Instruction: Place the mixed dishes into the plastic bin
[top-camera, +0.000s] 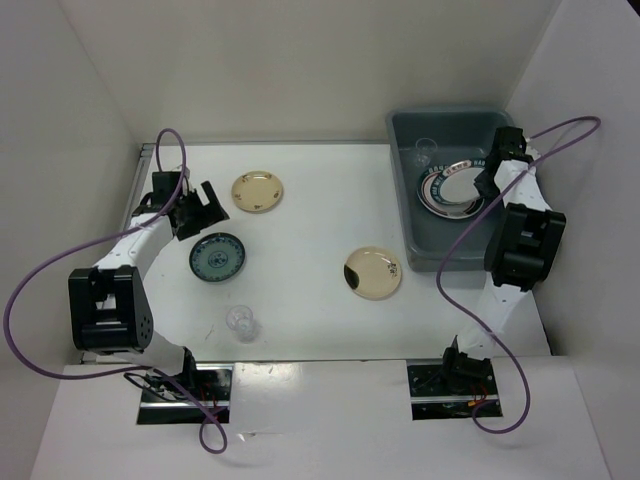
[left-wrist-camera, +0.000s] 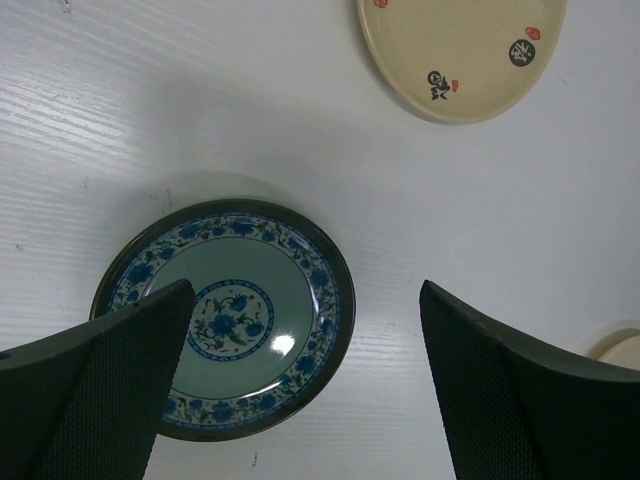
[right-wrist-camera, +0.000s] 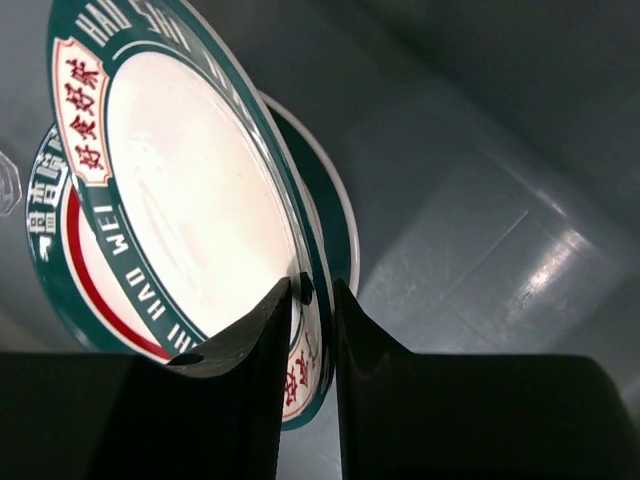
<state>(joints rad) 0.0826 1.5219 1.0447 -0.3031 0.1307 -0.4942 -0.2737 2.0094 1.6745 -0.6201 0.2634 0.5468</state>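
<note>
From above, the plastic bin (top-camera: 440, 245) sits at the far right with the right gripper (top-camera: 487, 180) inside it. The far cream plate (top-camera: 257, 191), near cream plate (top-camera: 373, 272), clear cup (top-camera: 243, 322) and teal plate (top-camera: 217, 257) lie on the table (top-camera: 320, 220) by the left gripper (top-camera: 200, 210). The left wrist view shows its fingers spread wide above the teal plate, holding nothing. The right wrist view shows fingers pinched on the rim of 1 tilted white plate (right-wrist-camera: 190, 200), above a second white plate (right-wrist-camera: 85, 270) lying in the bin.

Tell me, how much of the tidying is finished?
Done: one white plate and a cup lie in the bin. In hand: the right gripper pinches a second white plate, tilted, inside it; the left gripper hangs open above the teal plate. Left: that plate, two cream plates, the other cup.
</note>
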